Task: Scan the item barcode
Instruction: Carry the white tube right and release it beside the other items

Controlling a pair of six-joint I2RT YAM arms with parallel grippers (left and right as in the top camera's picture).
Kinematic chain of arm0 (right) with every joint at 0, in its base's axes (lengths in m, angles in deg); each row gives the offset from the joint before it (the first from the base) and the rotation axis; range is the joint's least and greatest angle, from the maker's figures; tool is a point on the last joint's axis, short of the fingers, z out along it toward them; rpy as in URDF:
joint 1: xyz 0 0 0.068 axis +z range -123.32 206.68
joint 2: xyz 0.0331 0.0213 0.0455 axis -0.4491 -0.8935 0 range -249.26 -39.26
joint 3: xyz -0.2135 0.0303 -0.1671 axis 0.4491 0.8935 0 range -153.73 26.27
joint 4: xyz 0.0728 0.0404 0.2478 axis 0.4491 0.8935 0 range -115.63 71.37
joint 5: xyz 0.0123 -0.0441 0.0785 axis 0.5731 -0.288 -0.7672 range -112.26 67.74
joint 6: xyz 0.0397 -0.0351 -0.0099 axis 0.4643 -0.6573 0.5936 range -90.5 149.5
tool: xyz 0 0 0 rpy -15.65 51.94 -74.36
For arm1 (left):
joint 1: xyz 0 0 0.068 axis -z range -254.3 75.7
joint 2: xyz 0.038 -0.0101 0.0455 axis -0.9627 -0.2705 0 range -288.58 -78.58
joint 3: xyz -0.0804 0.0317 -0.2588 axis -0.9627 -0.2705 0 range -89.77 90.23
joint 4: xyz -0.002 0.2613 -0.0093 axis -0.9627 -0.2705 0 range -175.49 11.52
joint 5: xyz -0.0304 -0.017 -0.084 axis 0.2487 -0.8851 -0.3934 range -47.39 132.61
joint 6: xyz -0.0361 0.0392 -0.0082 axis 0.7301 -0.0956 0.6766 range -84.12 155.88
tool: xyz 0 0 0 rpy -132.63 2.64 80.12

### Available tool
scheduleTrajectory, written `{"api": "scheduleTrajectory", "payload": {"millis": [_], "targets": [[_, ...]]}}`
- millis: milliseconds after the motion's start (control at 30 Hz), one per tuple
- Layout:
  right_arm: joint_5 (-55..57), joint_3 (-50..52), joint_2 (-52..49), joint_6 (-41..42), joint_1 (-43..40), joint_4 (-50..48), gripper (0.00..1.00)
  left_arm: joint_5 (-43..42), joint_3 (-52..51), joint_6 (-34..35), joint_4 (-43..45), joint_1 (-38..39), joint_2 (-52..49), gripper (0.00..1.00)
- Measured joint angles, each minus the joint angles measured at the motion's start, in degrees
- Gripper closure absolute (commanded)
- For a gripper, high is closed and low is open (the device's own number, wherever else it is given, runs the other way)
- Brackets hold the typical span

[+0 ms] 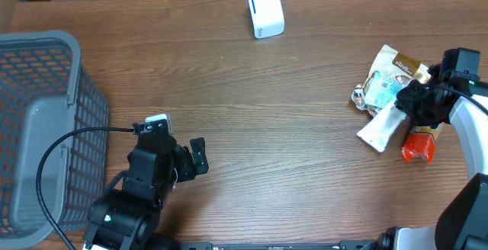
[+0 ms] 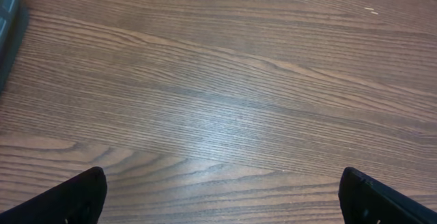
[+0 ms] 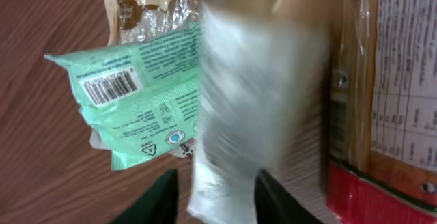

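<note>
At the right end of the wooden table, a small heap of goods is seen, and the right gripper is held low over it. Between its two dark fingers a white pouch is framed, blurred in the right wrist view. The jaws are set partly apart, one on each side of the pouch, but whether it is gripped cannot be told. From overhead the pouch is seen aslant, its upper end under the gripper and its lower end pointed toward the table's middle. Just beside it a green packet is found, with a printed barcode turned toward the wrist camera. A tan packet is laid at the far side of the heap and a red item at the near side. A white scanner is stood at the far edge of the table, well apart from the heap. At the near left, the left gripper is held wide open over bare wood, with nothing between its fingers. A grey basket is placed at the left edge.
</note>
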Motion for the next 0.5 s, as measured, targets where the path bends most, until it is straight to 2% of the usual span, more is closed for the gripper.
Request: {"api": "scheduleTrajectory", "payload": {"millis": [233,500], "targets": [[-0.1,-0.8,0.0,-0.2,0.0,3.8,0.57,0.0,0.0,0.0,0.0,0.0,0.0,0.00],[-4.9,-11.9,0.4,-6.2,2.7,11.6,0.57,0.0,0.0,0.0,0.0,0.0,0.0,0.00]]}}
